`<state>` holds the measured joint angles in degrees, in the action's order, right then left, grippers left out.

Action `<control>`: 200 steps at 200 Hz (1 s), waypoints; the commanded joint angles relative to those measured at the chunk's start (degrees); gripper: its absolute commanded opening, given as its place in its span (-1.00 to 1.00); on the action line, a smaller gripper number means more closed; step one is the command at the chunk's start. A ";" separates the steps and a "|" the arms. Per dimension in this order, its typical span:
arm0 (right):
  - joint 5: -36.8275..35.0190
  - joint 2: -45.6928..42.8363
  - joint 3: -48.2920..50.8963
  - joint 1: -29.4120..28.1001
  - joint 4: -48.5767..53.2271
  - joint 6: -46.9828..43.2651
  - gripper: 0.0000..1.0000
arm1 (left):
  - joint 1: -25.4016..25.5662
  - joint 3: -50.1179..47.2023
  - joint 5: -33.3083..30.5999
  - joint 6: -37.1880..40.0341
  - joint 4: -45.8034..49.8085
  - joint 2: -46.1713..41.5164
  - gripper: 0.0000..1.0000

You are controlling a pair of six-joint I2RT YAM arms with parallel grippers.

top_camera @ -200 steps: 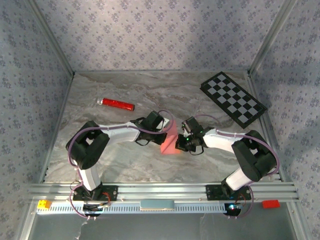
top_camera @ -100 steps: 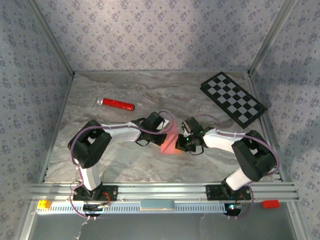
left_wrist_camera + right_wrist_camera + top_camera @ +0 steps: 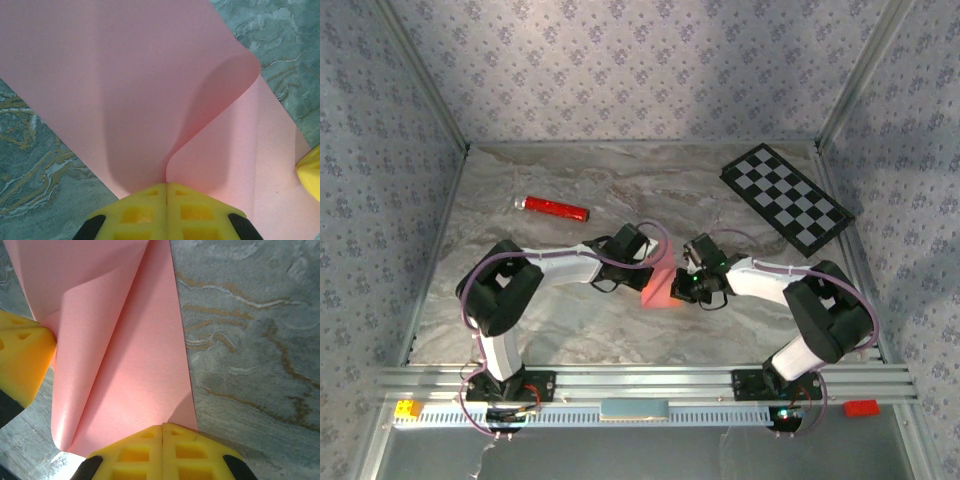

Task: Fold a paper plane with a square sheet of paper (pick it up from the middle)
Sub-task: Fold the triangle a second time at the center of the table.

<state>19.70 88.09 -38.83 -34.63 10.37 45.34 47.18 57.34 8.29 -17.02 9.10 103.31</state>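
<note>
The left tool (image 3: 166, 194) is pinched tight on one edge of the square sheet of paper (image 3: 150, 85). The right tool (image 3: 163, 435) is clamped on another edge. The pink sheet curls between them, mid-counter. The counter (image 3: 620, 180) is grey and marbled, with a red cylinder (image 3: 552, 207) far left and a checkerboard (image 3: 786, 197) far right. Floral-papered walls (image 3: 620, 70) enclose it.

The table (image 3: 570, 320) has a grey marbled top with pale and brownish veins. Patterned walls close it in on the left, far and right sides. A red cylinder (image 3: 552, 208) lies flat in the far left part, away from the edges, its length running roughly left to right. A black-and-white checkerboard (image 3: 786, 197) lies flat in the far right corner, turned at an angle to the edges. Near the middle is a pink sheet of paper (image 3: 660, 288); one part lies low against the surface and another curls upward.
</note>
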 commanded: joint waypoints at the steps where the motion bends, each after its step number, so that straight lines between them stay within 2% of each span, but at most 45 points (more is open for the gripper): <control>1: -2.65 1.15 0.44 0.35 5.08 -1.35 -0.96 | -0.42 1.45 -0.47 0.45 1.18 0.63 -1.00; 172: -2.56 0.89 0.08 0.50 4.93 -1.31 -0.95 | -0.42 -0.52 -0.60 -0.49 0.13 0.39 -1.00; 200: -2.13 0.87 -0.26 0.53 4.81 -1.46 -0.90 | -0.38 -0.39 -0.11 -0.58 0.03 1.11 -1.00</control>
<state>19.75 88.09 -38.85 -34.59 10.39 45.32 47.18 57.32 8.10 -17.21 9.06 103.31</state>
